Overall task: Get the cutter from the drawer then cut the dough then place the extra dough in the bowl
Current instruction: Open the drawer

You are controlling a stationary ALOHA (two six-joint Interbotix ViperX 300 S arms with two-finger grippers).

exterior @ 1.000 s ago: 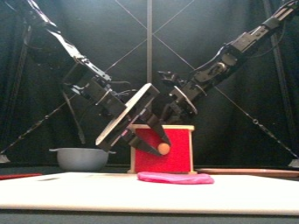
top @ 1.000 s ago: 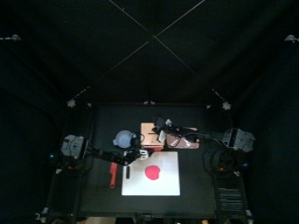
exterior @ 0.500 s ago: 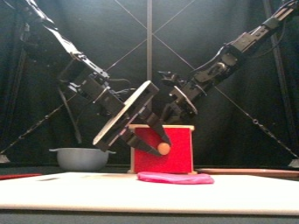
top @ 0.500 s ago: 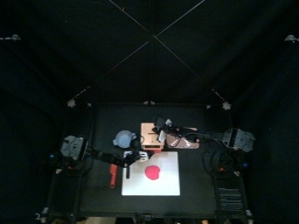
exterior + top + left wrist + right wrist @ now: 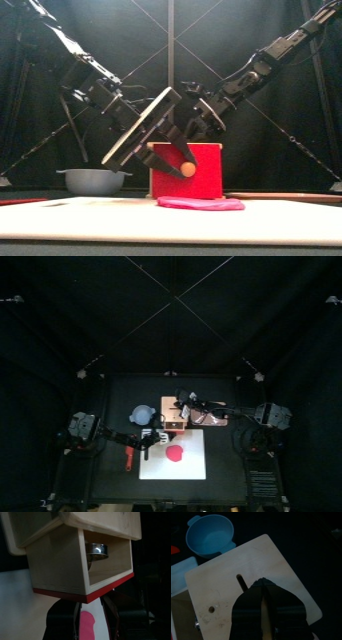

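Right pincer [image 5: 265, 586] grips the box [image 5: 224, 582] top; left pincer [image 5: 85, 614], jaws slightly apart, hovers before the open drawer [image 5: 59, 564] holding the cutter [image 5: 97, 551].

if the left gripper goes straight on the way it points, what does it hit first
Probably the red drawer front of the wooden box; the metal cutter sits deeper inside, though depth is unclear.

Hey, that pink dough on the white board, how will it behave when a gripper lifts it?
The pink dough lies thin and flat on the white board, so it will probably droop rather than stay stiff. Its uneven, soft-looking edge suggests it may stretch or tear. Being flat, it seems unlikely to roll.
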